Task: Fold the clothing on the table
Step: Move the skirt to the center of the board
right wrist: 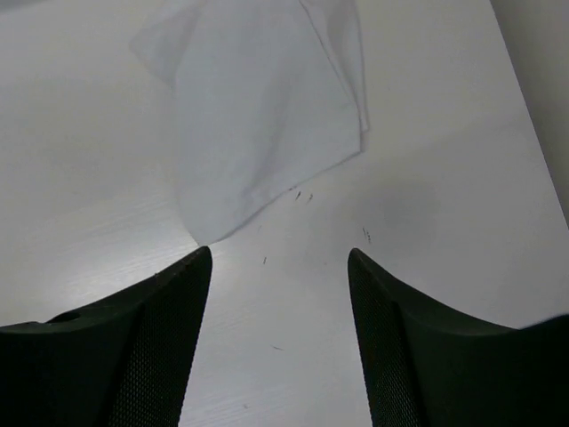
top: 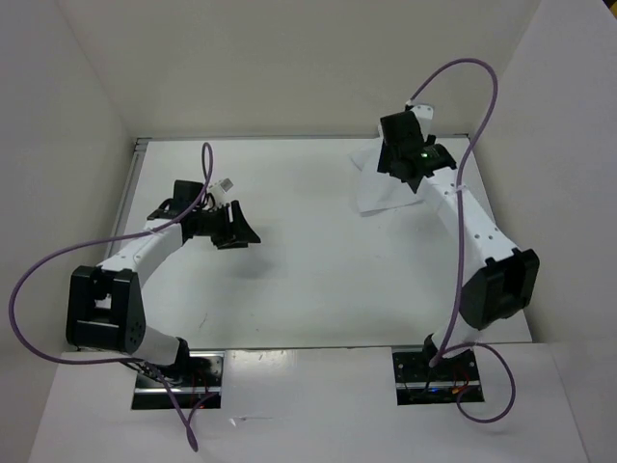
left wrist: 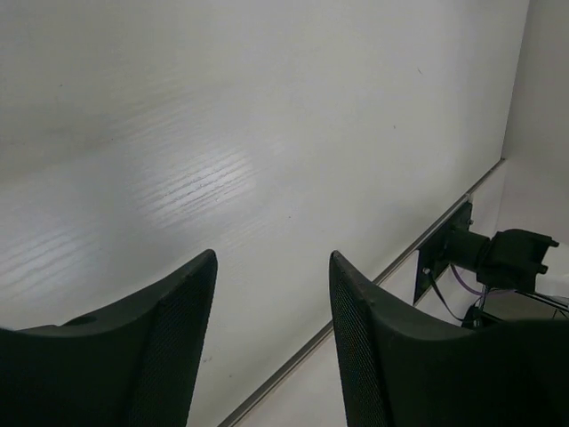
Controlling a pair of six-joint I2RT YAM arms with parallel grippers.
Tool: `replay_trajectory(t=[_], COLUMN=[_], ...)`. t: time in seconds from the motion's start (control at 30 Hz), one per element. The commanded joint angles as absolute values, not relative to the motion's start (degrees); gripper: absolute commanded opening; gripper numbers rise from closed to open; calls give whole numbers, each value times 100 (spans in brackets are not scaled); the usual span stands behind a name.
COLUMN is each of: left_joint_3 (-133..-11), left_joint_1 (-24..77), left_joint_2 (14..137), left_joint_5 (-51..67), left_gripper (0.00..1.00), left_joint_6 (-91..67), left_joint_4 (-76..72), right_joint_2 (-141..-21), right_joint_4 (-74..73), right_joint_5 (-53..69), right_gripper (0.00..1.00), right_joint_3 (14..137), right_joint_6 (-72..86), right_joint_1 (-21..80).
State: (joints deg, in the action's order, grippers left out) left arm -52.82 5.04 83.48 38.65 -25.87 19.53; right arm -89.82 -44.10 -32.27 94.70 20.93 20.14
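The clothing (top: pixel 378 193) lies at about 1 o'clock on the bench (top: pixel 318 260), close to the far right corner, lying flat, with one flap overlapping the rest. I judge it thin, light and limp. It should drape the moment I lift it, and it may skate on the glossy surface if I push instead of pinching. I see nothing fragile about it. The best hold looks like the pointed corner nearest me, or the hem running up from it, taken low so that I catch only the layers I want.

My right hand (right wrist: pixel 278 258) hovers over the cloth with its fingers wide apart, holding and touching nothing. That corner sits at 11 o'clock, just beyond the left fingertip. My left hand (left wrist: pixel 271 260) is at 9 o'clock on the bench, well apart from the cloth, fingers spread and empty over bare surface.
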Motion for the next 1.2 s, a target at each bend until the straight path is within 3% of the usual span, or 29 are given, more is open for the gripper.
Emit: replay_trajectory(t=[0.0, 0.1, 0.33, 0.73, 1.17], left_joint_3=[-5484, -5616, -5626, -5573, -5572], left_joint_1=[475, 475, 475, 475, 475], left_joint_2=[8016, 7954, 8025, 7972, 8024], left_joint_5=[3745, 3744, 3885, 3885, 3885], left_gripper=[61, 63, 63, 63, 63], left_joint_6=[-2549, -2549, -2364, -2364, -2364], left_joint_4=[1846, 1907, 2109, 2215, 2215], right_joint_2=[-9491, -10132, -11714, -12427, -12849], right_joint_4=[-3982, -3779, -3911, -3665, -3094], right_joint_5=[-3348, -3533, -3278, -2831, -2093], right_gripper=[68, 68, 58, 55, 46], right_joint_3=[9167, 9342, 10063, 10406, 10406], right_joint_6=[2118, 2171, 2250, 2250, 2303], right_joint_1=[1768, 1425, 670, 114, -246])
